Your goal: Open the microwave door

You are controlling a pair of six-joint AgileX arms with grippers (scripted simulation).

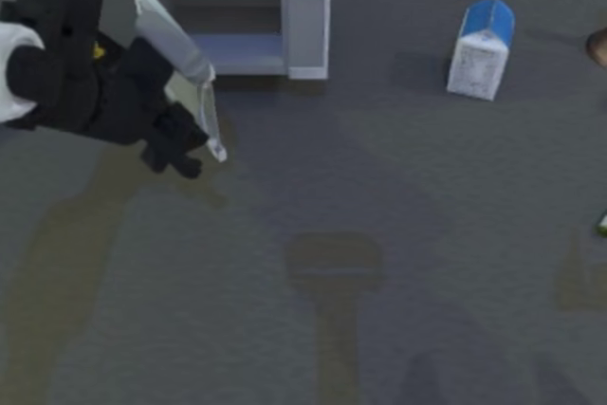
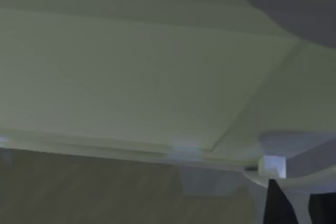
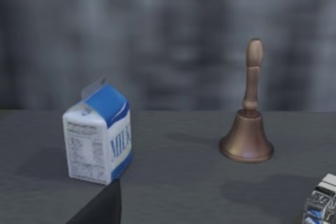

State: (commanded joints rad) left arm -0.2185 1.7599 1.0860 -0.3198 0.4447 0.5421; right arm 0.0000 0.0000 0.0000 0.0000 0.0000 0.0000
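Microwave door (image 1: pixel 180 64): swung wide open — microwave (image 1: pixel 242 11) cavity exposed.
My left claw (image 1: pixel 194 149): at the door's handle edge; grip — cannot tell.

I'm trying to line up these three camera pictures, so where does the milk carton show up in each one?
Top view: the milk carton stands upright at upper right, well apart from the microwave.
Left wrist view: not in it.
Right wrist view: the carton stands at left, apart from the bell.
Shared landmark: the dark grey table, seen in all three views.
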